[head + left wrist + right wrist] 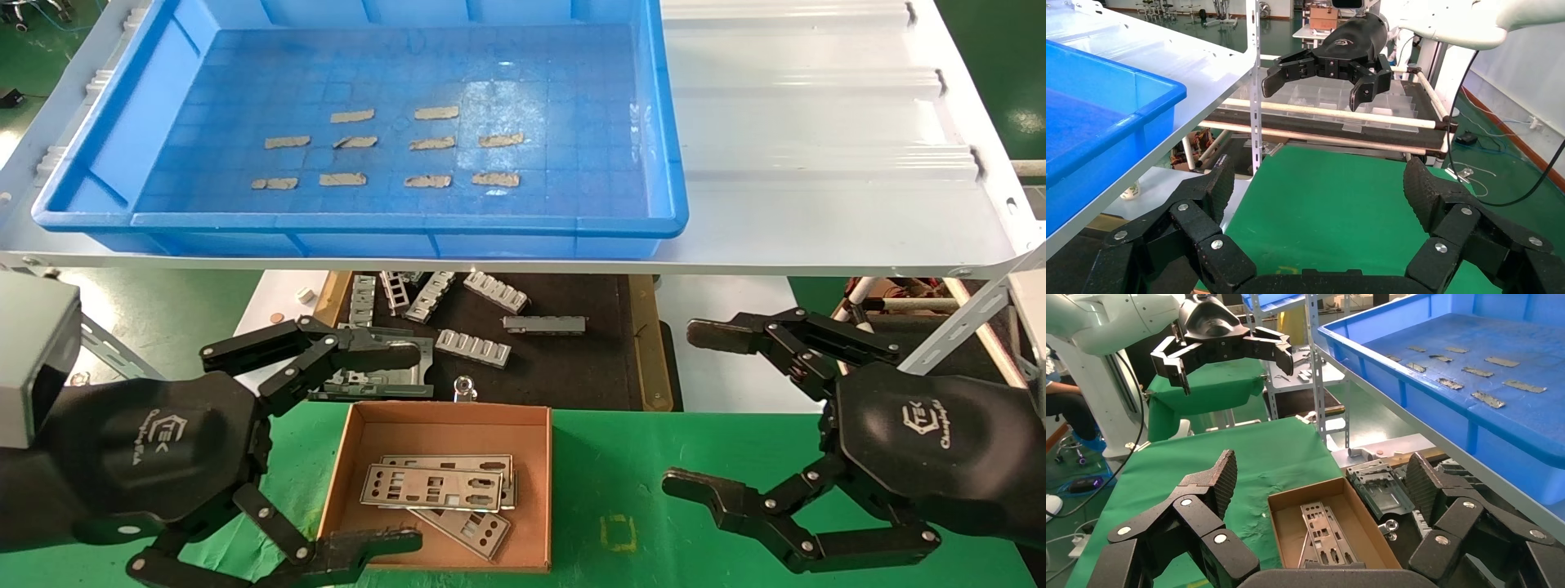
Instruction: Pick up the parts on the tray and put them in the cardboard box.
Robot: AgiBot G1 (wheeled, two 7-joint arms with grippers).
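Green cloth covers the counter [654, 490] across the lower part of the head view, and on it, lower centre, we see the cardboard box [535, 490] with several parts [433, 487] stacked flat inside. Above, filling the upper left of the frame, the tray [368, 224] sits on a white shelf [817, 163]; only tan strips [351, 116] show on its floor. Between shelf and box, a black mat [572, 367] carries ribbed grey bars [472, 347]. Our left gripper [400, 445] hovers at lower left with its fingers spread wide around the box's left edge, holding nothing. Our right gripper [695, 408] hangs at lower right, well apart from the box, fingers likewise released.

From the left wrist, we see our own spread fingers [1214, 184] over green cloth, the tray's rim [1119, 122] at the left and the right gripper [1318, 86] at upper centre.

From the right wrist, the released fingers [1220, 481] frame the box [1281, 505] and its parts [1321, 533] at lower centre; the tray [1413, 373] lies upper right, the left gripper [1229, 361] upper left.
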